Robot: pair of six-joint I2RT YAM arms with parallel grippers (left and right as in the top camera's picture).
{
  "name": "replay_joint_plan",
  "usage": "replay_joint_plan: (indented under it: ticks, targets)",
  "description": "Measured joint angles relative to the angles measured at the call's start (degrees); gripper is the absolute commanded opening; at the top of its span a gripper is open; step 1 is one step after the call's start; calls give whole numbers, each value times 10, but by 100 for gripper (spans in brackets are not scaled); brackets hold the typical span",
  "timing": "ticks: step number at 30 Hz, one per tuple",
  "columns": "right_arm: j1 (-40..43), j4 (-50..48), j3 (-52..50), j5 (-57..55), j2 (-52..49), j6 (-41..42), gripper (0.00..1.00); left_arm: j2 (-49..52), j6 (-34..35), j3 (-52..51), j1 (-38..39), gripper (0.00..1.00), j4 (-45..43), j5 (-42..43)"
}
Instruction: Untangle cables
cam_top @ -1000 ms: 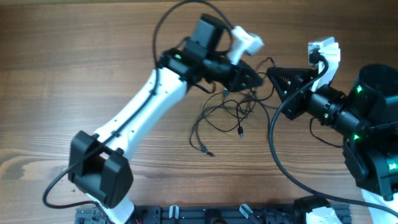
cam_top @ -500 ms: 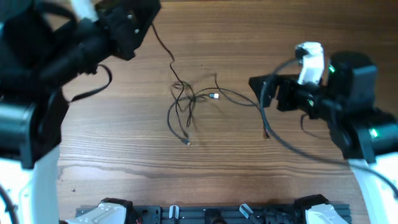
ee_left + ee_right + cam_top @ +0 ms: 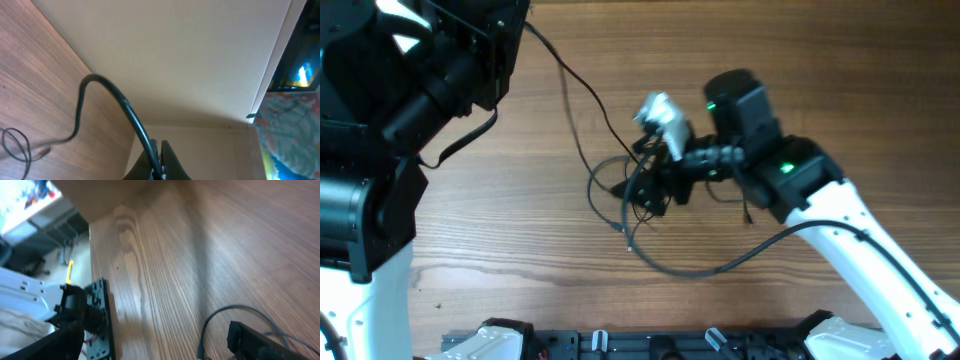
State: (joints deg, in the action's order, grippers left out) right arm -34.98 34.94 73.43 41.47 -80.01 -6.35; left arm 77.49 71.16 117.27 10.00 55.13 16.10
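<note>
Soft, even light falls from above on the wooden table (image 3: 800,80), and the shadows beside the right arm (image 3: 840,210) are faint and diffuse. The left arm (image 3: 400,90), close to the overhead lens, looms dark and soft-edged at far left. A green light (image 3: 785,168) glows on the right arm. In the left wrist view a bright, washed-out patch sits at the right edge, while the cable (image 3: 125,107) shows crisp against a pale wall (image 3: 190,50). The right wrist view is smeared and soft, overexposed at its top left, with a broad dim band across the wood.
</note>
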Motion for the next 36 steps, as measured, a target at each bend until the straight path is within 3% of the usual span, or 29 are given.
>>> replay_joint_plan:
  ticks: [1,2,8,9,11,16,19,24,29,36]
  targets:
    - [-16,-5,0,-12,-4,-4,54,0,4,0,0,4,0,0]
    - [-34,-9,0,-26,-10,-10,4,0,10,0,0,4,0,0]
    - [-73,-21,0,-130,-35,10,4,0,13,0,0,4,13,0]
    - [-71,-19,4,-158,-35,16,4,0,7,0,0,8,18,0]
    - [-68,-6,30,-209,-34,23,4,0,-14,0,0,100,28,0]
    - [-52,49,161,-333,-14,28,4,0,-129,0,0,100,67,0]
    - [-30,57,239,-421,10,15,4,3,-252,0,0,100,111,0]
    - [70,54,355,-538,32,-19,4,24,-364,0,0,100,117,0]
    - [240,35,412,-569,32,-32,4,46,-388,0,0,100,122,0]
    - [388,-64,417,-586,16,-47,4,52,-400,0,27,100,126,0]
